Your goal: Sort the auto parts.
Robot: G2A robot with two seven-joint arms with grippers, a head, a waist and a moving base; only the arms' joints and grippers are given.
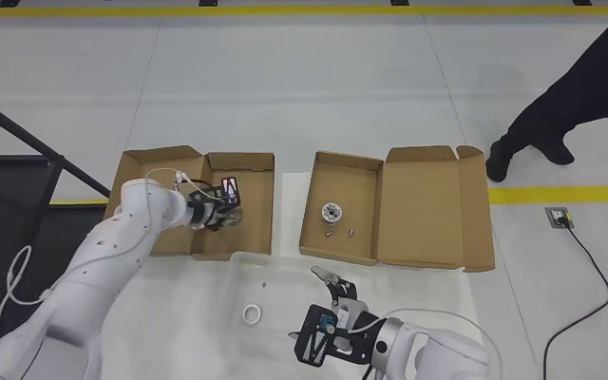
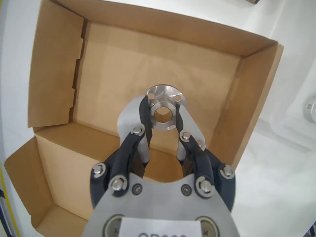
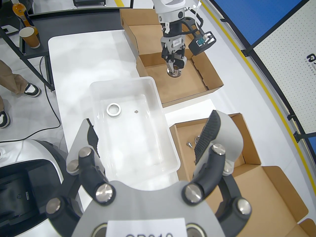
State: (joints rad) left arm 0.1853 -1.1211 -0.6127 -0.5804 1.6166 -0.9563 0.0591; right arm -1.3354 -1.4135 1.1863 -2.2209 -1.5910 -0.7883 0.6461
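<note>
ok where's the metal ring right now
The metal ring lies flat inside the white tub, toward its left end in the top view, with the left cardboard box just beyond it.

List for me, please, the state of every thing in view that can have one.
left tool, shut on flanged part.
flanged part, gripped, up over left box.
right tool, open, empty.
left box, open, flaps out.
right box, open, holding a round part and small screws.
white tray, open-topped, holding the metal ring.
metal ring, lying flat, loose.
</note>
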